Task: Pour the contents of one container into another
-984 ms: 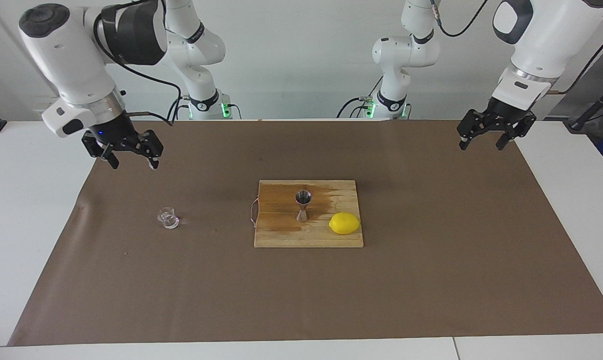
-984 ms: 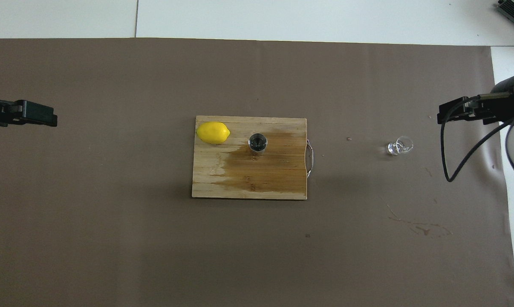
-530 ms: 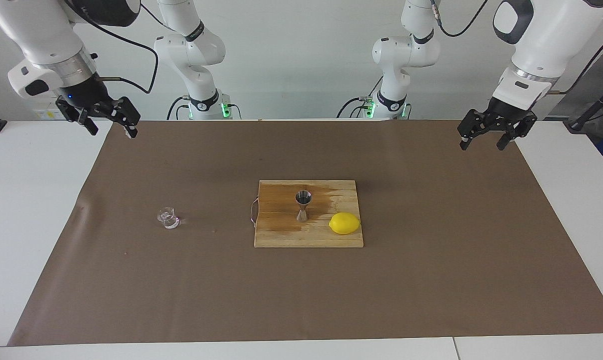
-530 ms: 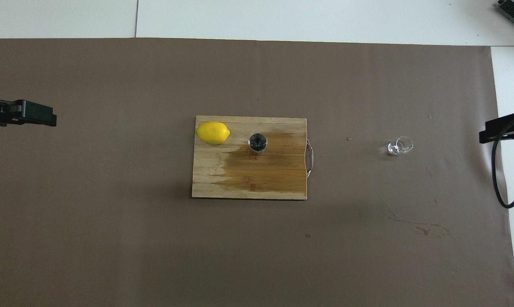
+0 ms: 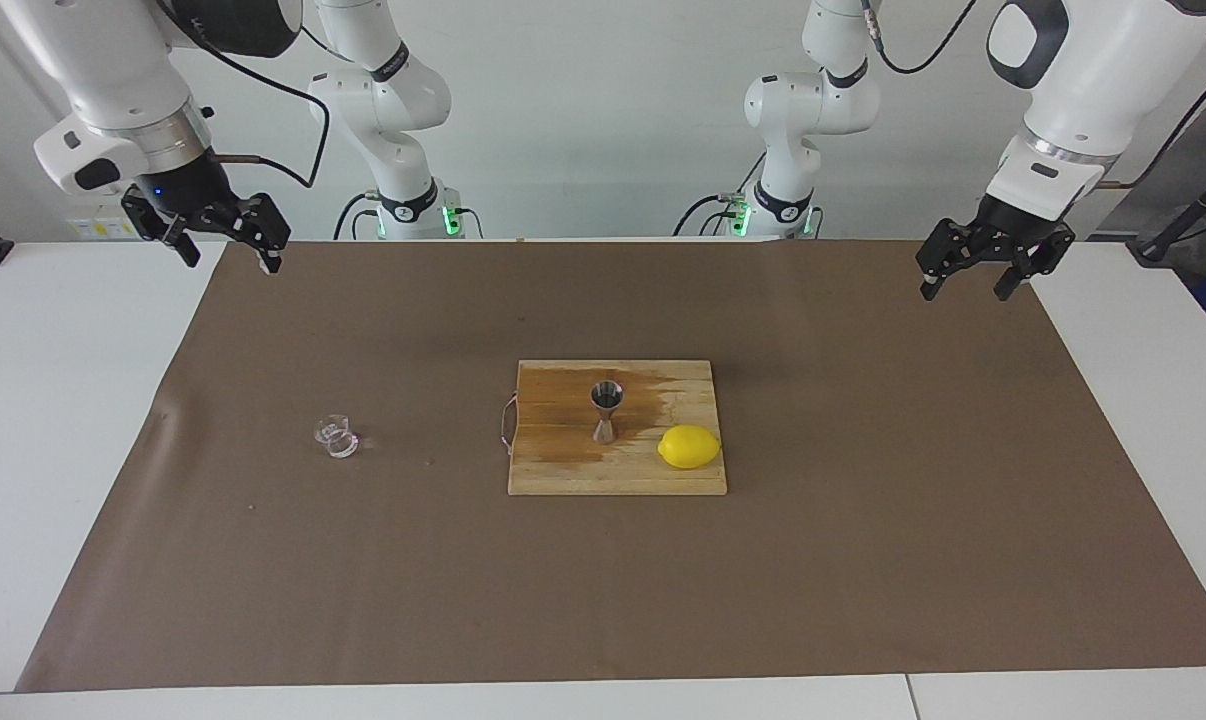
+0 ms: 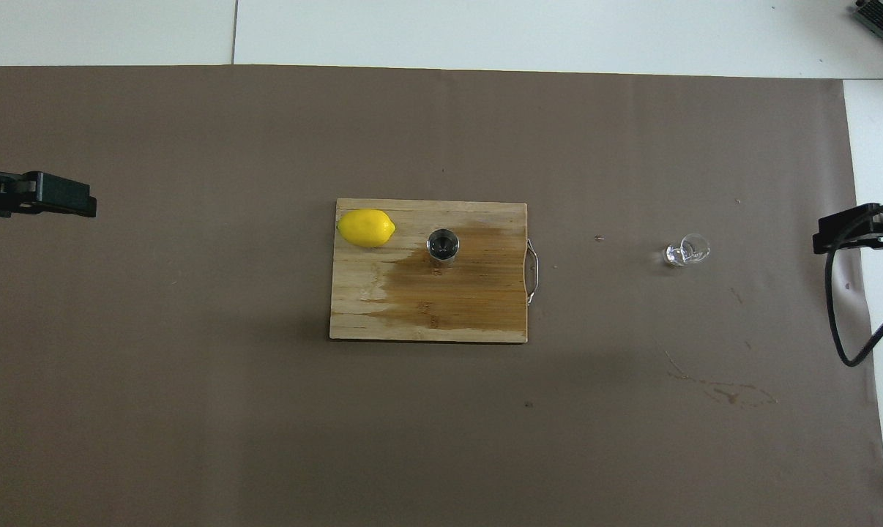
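Right hand point(image 5: 228, 247) up in the air over the brown mat's point(image 5: 863, 560) edge at the right arm's end of the counter point(image 5: 53, 420), fingers spread, holding nothing. Left hand point(image 5: 975, 275) raised over the mat's edge at the left arm's end, fingers also spread and empty; that arm waits. Glass cup point(image 5: 337, 436) sits on the mat toward the right arm's end, well apart from both hands; stands upright, mouth up. Steel jigger point(image 5: 605, 411) stands upright on the cutting board point(image 5: 613, 475) mid-counter, long axis vertical, open cone up. Lemon point(image 5: 689, 446) lies on the board beside the jigger, toward the left arm's end and a bit farther from the robots. Dark wet-looking patch on the board around the jigger
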Motion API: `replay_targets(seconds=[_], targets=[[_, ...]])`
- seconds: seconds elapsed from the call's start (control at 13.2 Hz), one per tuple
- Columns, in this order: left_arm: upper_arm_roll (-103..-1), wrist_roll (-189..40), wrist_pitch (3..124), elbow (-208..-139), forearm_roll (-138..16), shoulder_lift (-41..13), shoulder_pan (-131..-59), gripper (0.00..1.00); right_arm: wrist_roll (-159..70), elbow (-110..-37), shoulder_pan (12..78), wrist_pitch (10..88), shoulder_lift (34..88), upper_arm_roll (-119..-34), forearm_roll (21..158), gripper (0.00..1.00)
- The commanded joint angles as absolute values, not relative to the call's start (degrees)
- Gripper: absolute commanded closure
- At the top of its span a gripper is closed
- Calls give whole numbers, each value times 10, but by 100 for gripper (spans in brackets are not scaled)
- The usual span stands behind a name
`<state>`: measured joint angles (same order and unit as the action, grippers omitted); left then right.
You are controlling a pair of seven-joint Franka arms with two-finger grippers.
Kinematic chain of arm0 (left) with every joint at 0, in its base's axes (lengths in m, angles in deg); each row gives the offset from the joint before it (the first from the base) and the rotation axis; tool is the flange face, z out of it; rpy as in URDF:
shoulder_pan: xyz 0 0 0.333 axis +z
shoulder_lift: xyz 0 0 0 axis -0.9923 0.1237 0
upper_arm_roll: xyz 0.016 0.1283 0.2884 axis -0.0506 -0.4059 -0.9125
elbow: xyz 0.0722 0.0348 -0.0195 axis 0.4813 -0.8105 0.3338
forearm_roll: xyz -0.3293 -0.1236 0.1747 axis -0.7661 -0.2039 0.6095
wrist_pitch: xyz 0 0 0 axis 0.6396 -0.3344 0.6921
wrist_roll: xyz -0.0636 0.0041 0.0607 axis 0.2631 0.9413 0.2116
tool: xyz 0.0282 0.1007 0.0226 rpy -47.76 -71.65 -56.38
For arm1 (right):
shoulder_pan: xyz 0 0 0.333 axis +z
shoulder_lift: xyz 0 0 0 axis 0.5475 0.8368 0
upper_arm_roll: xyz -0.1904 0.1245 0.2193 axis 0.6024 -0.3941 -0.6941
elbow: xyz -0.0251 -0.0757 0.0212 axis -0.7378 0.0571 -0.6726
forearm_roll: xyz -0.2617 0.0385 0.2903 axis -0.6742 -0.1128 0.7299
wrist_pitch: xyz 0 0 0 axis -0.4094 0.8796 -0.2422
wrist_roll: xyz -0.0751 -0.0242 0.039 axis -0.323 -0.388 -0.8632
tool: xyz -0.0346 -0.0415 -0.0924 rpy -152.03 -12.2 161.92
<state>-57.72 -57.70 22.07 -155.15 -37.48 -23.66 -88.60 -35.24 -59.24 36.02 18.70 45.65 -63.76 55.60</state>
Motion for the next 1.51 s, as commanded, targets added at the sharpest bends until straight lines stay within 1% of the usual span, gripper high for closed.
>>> replay_targets(seconds=[0.0, 0.23, 0.68, 1.44], targets=[[-581, -573, 220, -1565, -364, -249, -890, 0, -341, -596, 362, 193, 450, -644, 557, 0], [-581, -573, 221, -1565, -364, -249, -890, 0, -334, -596, 363, 191, 449, -645, 573, 0], [-581, -573, 222, -1565, -364, -249, -890, 0, -357, -586, 364, 188, 452, -646, 551, 0], [-581, -573, 225, -1565, -364, -249, -890, 0, -358, -587, 364, 193, 453, -646, 566, 0]])
